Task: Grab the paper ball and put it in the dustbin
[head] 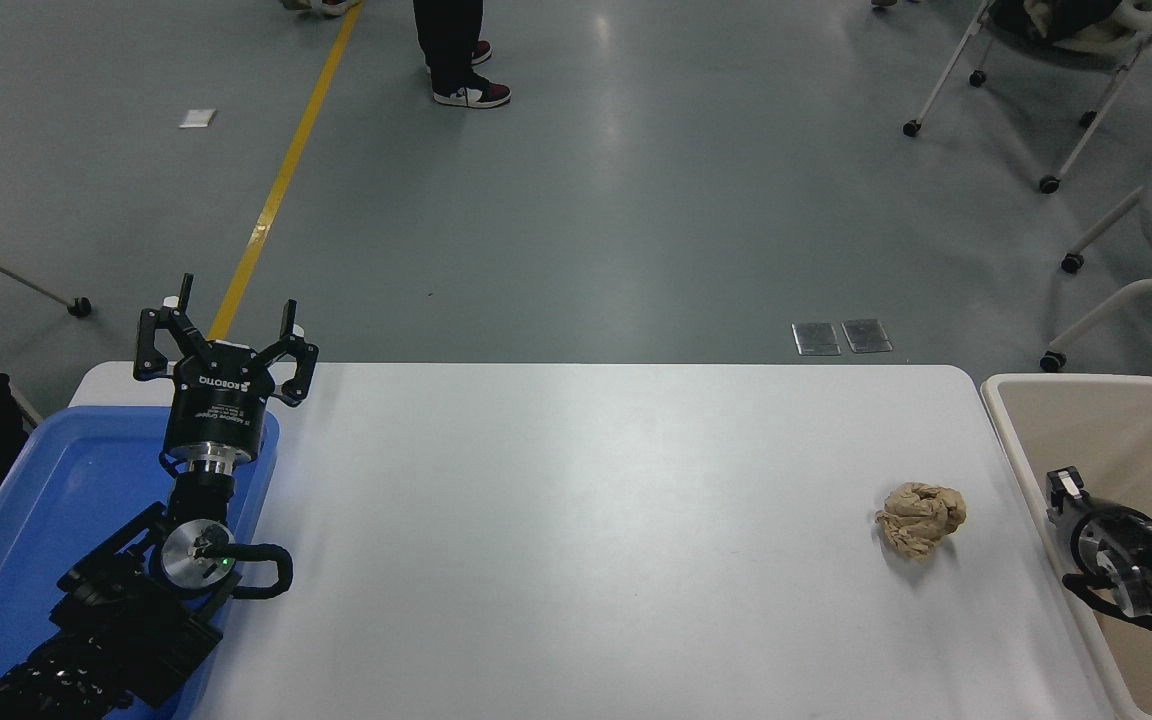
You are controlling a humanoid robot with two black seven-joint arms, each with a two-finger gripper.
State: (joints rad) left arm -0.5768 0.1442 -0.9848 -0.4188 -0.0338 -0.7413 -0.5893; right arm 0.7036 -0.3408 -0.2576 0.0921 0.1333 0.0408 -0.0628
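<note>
The paper ball (921, 518), a wrinkly tan-brown wad, lies on the white table (576, 520) near its right end. The dustbin (1011, 400), a beige tub with a thick rim, stands just off the table's right edge. My right arm's end (1101, 545) comes in from the right edge and hangs over the dustbin's near left side, to the right of the ball and apart from it. My left gripper (226, 335) is parked at the lower left, open and empty, pointing away over the table's far left corner.
A shallow blue tray (56, 500) lies at the table's left end under my left arm. Beyond the table, a person's legs (456, 60) stand on the grey floor, and wheeled chairs (1136, 250) stand at the far right.
</note>
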